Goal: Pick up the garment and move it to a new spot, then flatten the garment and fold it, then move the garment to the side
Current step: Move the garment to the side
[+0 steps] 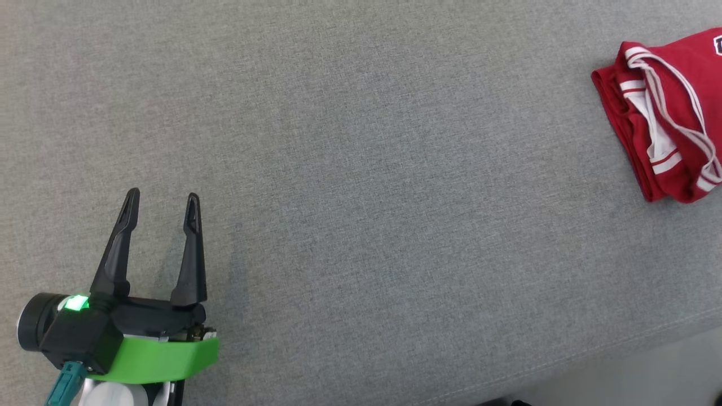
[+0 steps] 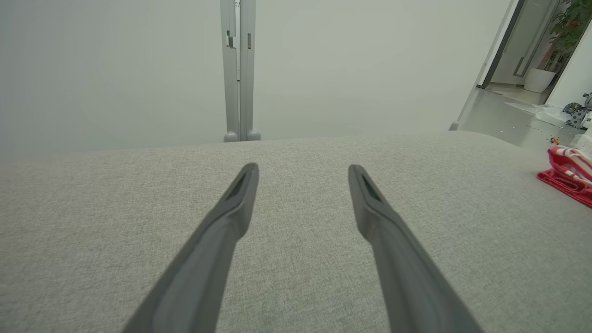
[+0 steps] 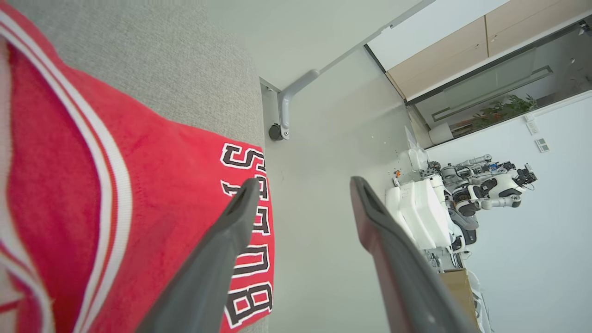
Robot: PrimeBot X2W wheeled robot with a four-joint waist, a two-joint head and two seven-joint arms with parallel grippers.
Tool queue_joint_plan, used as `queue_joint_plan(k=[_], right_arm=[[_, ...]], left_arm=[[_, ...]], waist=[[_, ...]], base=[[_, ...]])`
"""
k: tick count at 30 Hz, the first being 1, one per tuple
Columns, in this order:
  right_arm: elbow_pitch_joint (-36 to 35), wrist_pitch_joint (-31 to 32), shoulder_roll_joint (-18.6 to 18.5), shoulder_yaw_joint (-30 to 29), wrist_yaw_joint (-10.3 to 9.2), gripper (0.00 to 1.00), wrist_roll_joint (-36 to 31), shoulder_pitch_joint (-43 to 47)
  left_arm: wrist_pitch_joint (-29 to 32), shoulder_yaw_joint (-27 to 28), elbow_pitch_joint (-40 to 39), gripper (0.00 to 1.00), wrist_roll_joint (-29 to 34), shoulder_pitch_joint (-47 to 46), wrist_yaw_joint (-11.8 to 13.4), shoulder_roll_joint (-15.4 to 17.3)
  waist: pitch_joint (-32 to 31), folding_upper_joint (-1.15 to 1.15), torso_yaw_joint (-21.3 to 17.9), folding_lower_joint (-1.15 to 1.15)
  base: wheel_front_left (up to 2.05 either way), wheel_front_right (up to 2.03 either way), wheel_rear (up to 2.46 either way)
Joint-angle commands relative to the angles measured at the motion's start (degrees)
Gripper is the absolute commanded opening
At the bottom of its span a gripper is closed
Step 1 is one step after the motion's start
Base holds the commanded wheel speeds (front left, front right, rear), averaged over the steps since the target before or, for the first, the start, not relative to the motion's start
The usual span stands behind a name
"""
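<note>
I see the folded red jersey (image 1: pixel 702 67) lying at the far right of the grey table (image 1: pixel 361 141), by its edge. My right gripper (image 3: pixel 304 181) hangs over it, fingers spread, pinching nothing. My left gripper (image 1: pixel 163 194) hovers well apart, fingers spread too.

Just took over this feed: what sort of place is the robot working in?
Likely a robotics lab: a grey fabric-covered table holds a folded red jersey, and other white robots stand in the background.
</note>
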Motion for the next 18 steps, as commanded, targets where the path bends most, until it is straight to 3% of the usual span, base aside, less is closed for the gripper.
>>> queue_joint_plan(k=[1,6,11,18], right_arm=[[-0.59,-0.68,1.21,-1.11,-0.15,1.0,-0.44,1.15],[-2.38,-2.97,5.22,-4.8,-0.15,1.0,0.35,3.75],[-5.77,-6.14,11.48,-9.48,-0.14,1.0,6.75,8.58],[-13.02,-7.96,17.22,-5.56,-0.14,1.0,17.67,18.65]], left_arm=[[-0.01,0.12,0.36,1.0,-0.28,0.23,-0.21,-0.07],[-0.01,0.73,2.07,1.0,-0.98,0.69,-0.21,-1.26],[0.0,2.24,5.01,1.0,-1.22,2.27,-0.2,-2.36],[0.0,4.51,9.24,1.0,-1.9,4.86,-0.16,-3.42]], waist=[[-1.17,0.0,0.57,-0.01],[-4.78,0.0,1.58,-0.01],[-10.56,0.0,3.02,-0.01],[-18.42,0.0,4.64,-0.01]], base=[[0.0,0.0,0.0],[0.0,0.0,0.0],[0.0,0.0,0.0],[0.0,0.0,0.0]])
